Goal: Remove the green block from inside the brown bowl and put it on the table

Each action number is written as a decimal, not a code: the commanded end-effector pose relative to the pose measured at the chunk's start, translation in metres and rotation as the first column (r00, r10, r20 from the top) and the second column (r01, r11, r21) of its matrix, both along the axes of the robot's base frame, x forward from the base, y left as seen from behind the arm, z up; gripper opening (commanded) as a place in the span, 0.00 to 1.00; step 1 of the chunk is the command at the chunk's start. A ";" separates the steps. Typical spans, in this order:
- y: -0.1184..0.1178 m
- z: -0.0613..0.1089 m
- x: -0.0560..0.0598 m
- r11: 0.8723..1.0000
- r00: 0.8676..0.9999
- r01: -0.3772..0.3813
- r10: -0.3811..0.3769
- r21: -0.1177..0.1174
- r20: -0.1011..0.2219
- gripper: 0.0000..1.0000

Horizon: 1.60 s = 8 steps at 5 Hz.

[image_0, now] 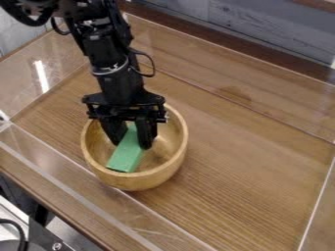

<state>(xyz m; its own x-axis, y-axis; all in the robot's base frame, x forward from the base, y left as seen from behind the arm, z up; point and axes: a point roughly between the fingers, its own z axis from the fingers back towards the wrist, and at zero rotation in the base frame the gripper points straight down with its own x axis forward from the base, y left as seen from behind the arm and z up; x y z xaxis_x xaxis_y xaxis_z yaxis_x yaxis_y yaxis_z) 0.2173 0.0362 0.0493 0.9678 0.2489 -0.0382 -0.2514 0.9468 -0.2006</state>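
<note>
We see the black hand pinched tight on the top of the green block, block tilted inside the brown bowl, bowl near the front clear wall, lots of bare bench to the right

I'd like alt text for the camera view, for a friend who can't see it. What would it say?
A black robot arm reaches down into a round brown wooden bowl, its gripper shut on the upper end of a long green block that leans tilted inside. The bowl sits on a wood-grain table bordered by low clear walls.
</note>
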 end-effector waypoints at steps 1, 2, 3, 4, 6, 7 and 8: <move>-0.003 0.014 0.003 1.000 0.999 0.003 -0.003 0.009 0.038 0.00; -0.007 0.017 0.002 1.000 0.999 0.005 -0.005 0.003 0.039 0.00; -0.012 0.022 0.000 1.000 0.999 0.010 -0.010 -0.003 0.040 0.00; -0.016 0.026 -0.001 1.000 0.999 0.015 -0.015 -0.009 0.043 0.00; -0.025 0.034 -0.004 0.999 0.998 0.030 -0.029 -0.022 0.049 0.00; -0.030 0.038 -0.005 0.999 0.998 0.041 -0.040 -0.028 0.055 0.00; -0.035 0.042 -0.006 0.998 0.997 0.053 -0.051 -0.033 0.061 0.00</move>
<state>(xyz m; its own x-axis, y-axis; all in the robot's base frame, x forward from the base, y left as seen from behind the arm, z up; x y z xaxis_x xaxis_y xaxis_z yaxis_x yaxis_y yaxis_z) 0.2063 0.0000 0.0826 0.9815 0.1891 -0.0287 -0.1903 0.9504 -0.2460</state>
